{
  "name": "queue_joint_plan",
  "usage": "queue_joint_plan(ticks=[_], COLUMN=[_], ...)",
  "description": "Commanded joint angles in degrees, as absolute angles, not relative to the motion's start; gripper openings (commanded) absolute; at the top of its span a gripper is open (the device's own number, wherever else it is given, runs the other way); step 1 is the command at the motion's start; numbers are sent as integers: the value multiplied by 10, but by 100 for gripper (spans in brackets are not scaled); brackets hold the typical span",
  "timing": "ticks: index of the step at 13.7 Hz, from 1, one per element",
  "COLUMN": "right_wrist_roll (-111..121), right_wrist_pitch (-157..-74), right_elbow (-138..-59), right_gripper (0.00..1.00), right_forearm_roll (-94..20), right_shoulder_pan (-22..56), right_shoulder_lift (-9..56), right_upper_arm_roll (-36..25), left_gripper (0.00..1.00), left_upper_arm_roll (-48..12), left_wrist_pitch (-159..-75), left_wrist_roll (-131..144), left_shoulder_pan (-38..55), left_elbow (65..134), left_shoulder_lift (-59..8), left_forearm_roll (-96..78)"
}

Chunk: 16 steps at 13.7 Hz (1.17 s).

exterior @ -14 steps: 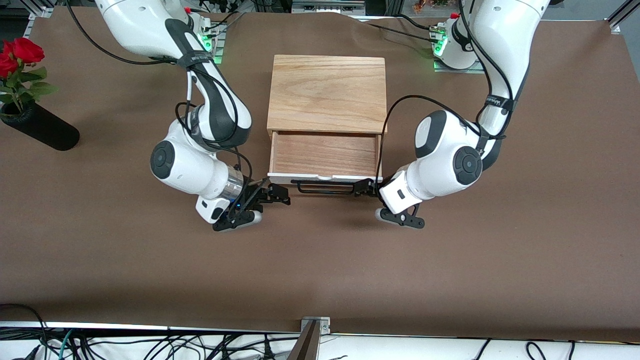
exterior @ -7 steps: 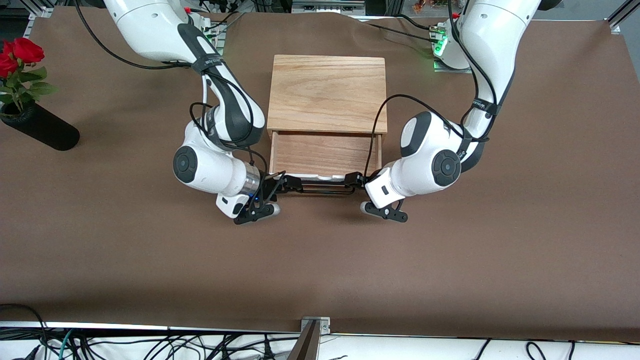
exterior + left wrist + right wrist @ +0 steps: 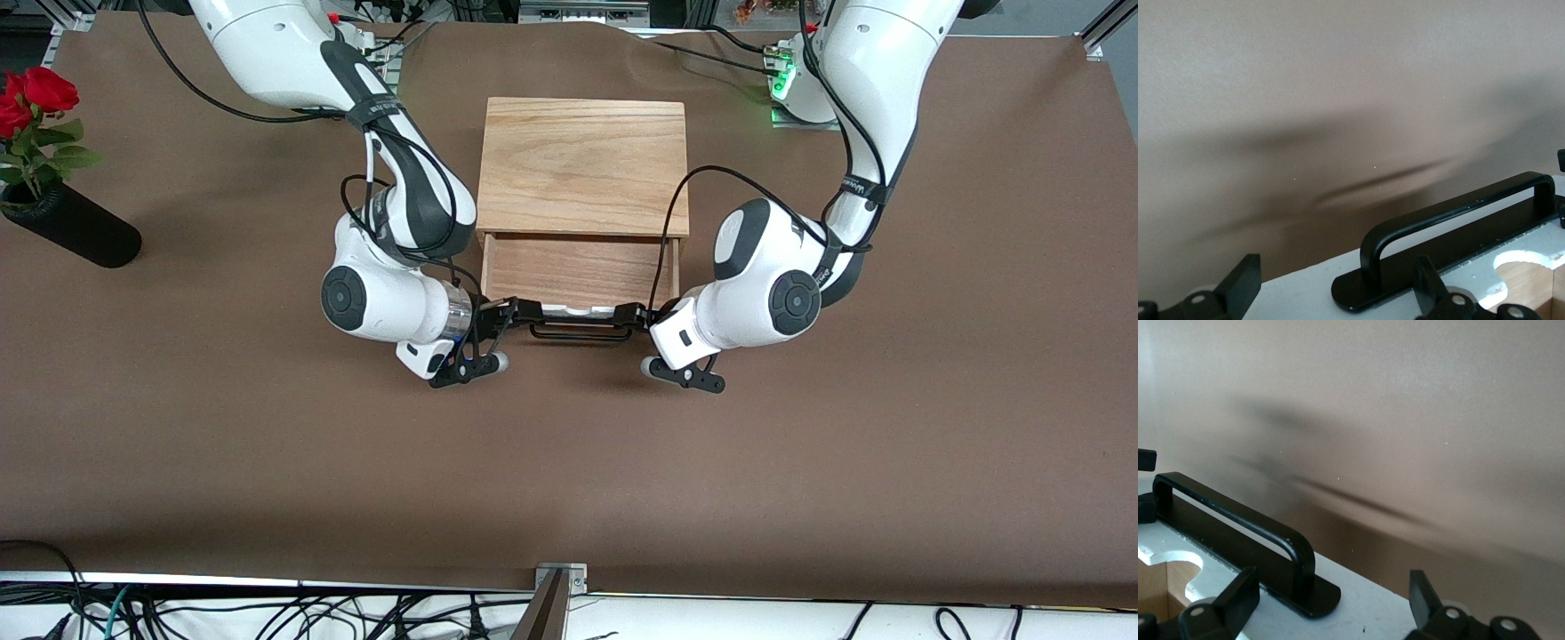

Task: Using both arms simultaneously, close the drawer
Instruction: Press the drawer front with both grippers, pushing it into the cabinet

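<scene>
While spread under everything, brown table (image 3: pixel 222 462) carrying the scene. On it, midway between the two bases, wooden box (image 3: pixel 582 164). Partly pulled out of the box toward the front camera, the drawer (image 3: pixel 578 271): light-wood tray, white front panel, black bar handle (image 3: pixel 578 333) along the panel.

Toward the right arm's end of the table, black vase (image 3: pixel 76 233) lying tilted with red roses (image 3: pixel 31 93).

Reaching in from the base at the view's right, left arm (image 3: pixel 773 284), with left gripper (image 3: pixel 637 315) at the drawer front's corner on that arm's side; fingers (image 3: pixel 1245 287) apart, straddling the white panel's top edge beside the handle's end, clamped on nothing. From the other base, right arm (image 3: pixel 382 284), with right gripper (image 3: pixel 517 311) at the panel's other corner; fingers (image 3: pixel 1238 597) likewise spread wide across the panel's edge by the handle's foot, holding nothing. Actual contact with the panel not certain in either wrist view.
</scene>
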State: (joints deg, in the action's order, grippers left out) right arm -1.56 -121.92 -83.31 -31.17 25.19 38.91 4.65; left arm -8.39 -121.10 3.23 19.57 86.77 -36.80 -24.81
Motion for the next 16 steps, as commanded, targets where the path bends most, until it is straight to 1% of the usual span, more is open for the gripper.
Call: queue_joint_plan(ticks=[1,7,16], right_wrist_roll=[-23,-23,-23], right_wrist_pitch=[-1177,-1130,-1051], right_elbow=[-821,-822,-823], right_gripper=[100,100,100], right_forearm_roll=[-322,-325,-328], right_shoulder_pan=[258,259,261], right_shoulder_lift=[396,396,399], right_upper_arm_roll=[52,68,76], left_gripper=[100,100,100], left_upper_arm_roll=[-83,-83,-83], left_wrist_pitch=[-1157,-1104,-1018], left_wrist_roll=[19,19,21], left_shoulder_pan=[197,195,194], left_elbow=[885,886,887], left_shoulder_lift=[-364,-364,-363], left_forearm_roll=[-259,-259,-259])
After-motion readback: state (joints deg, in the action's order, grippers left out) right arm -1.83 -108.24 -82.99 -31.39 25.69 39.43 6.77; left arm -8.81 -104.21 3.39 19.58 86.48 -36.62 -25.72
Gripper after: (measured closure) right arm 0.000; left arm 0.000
